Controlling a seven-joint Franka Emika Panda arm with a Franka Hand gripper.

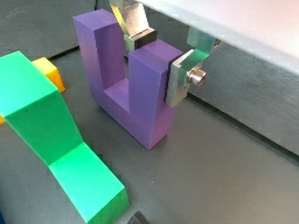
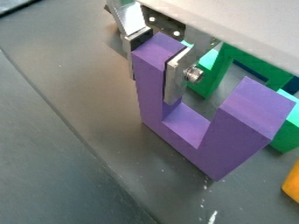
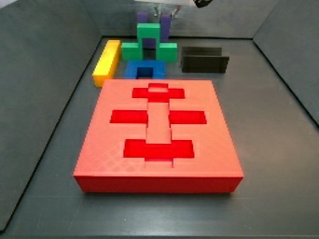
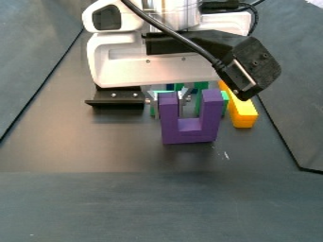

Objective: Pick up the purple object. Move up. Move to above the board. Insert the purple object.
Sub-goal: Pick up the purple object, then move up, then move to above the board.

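In both wrist views, a matte purple object (image 1: 128, 83), U-shaped with two upright arms on a base bar, stands on the dark grey floor. The gripper (image 1: 162, 54) straddles one arm: a flat silver finger (image 1: 184, 77) presses its outer face and the other finger reaches down into the notch, so the jaws look clamped on that arm. The base seems to rest on the floor, so the lift has probably not begun; rising, carrying it over and inserting it all remain.

Beside it stands a smooth green stepped block (image 1: 52, 140), with an orange piece (image 1: 47, 72) behind that.

In a side view, a yellow bar (image 3: 107, 60) lies at the back left, then a small blue block (image 3: 147, 70), then a dark fixture (image 3: 206, 62). In front lies the board (image 3: 112, 154), a large flat red slab with darker cross-shaped recesses, all empty. The purple object is well behind it.
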